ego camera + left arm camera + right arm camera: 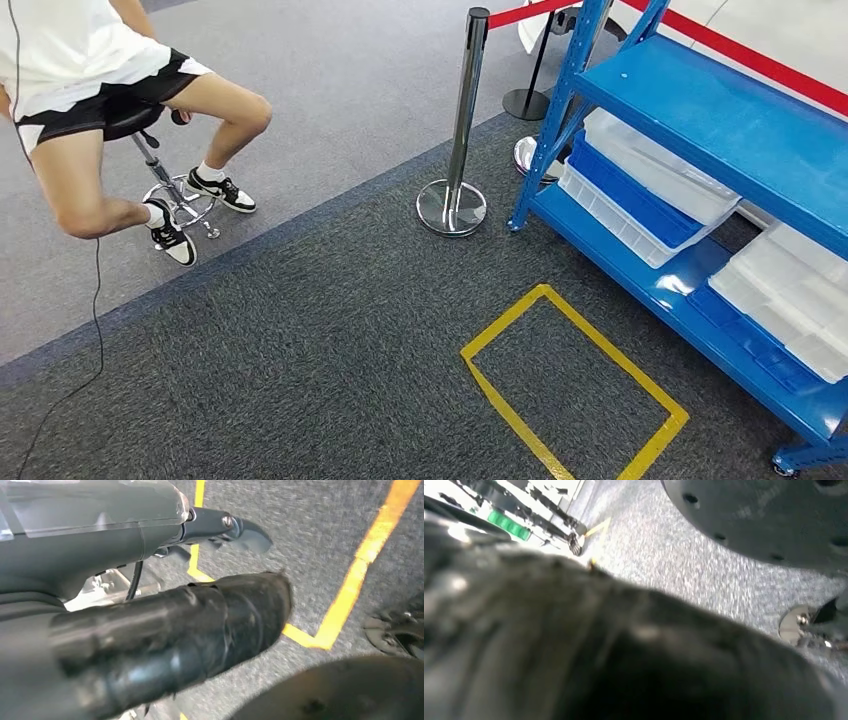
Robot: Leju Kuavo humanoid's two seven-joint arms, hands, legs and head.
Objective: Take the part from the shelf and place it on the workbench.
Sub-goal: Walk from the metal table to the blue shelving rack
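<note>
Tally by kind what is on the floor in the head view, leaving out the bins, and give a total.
Blue shelf: 1
Barrier posts: 3 (one base half hidden behind the shelf leg)
Stool: 1
Yellow taped rectangle: 1
Person: 1
Total: 7

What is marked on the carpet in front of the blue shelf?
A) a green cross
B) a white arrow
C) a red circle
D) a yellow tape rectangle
D: the head view shows a yellow tape rectangle outlined on the dark carpet right beside the blue shelf.
</note>
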